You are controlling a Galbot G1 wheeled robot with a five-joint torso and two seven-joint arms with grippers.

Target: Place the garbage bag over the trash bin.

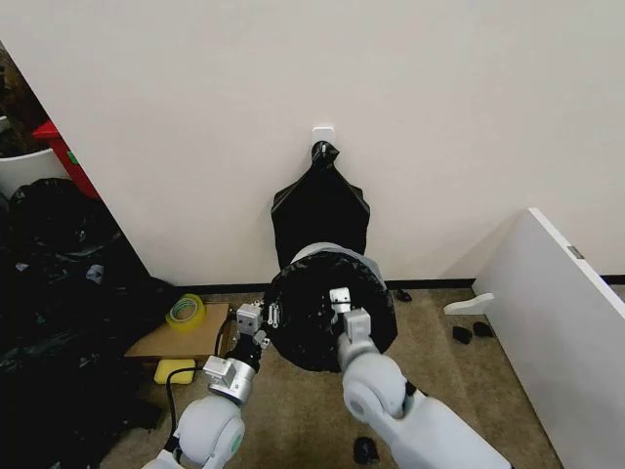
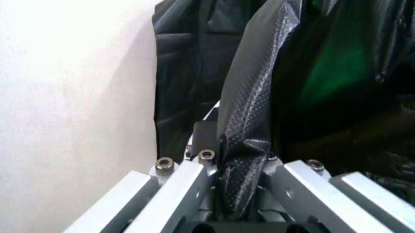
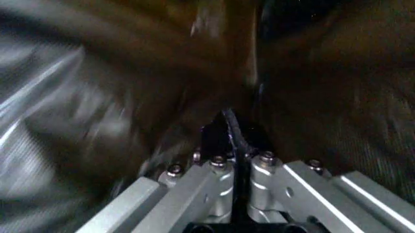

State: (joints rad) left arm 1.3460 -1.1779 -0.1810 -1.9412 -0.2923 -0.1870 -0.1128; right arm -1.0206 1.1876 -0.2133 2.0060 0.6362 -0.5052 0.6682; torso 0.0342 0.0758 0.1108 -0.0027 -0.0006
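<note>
Left gripper [image 1: 262, 327] pinches the garbage bag [image 1: 312, 322] edge; right gripper is shut inside the bag's opening. Film appears thin, light, slippery; grip gathered folds at its rim.

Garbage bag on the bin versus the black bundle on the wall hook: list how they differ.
The garbage bag is opened out and stretched round the trash bin near the floor; the bundle is gathered at a white hook and hangs flat against the wall. The left gripper is shut on the garbage bag and the right gripper is shut inside it; nothing grips the bundle. Both are black plastic.
</note>
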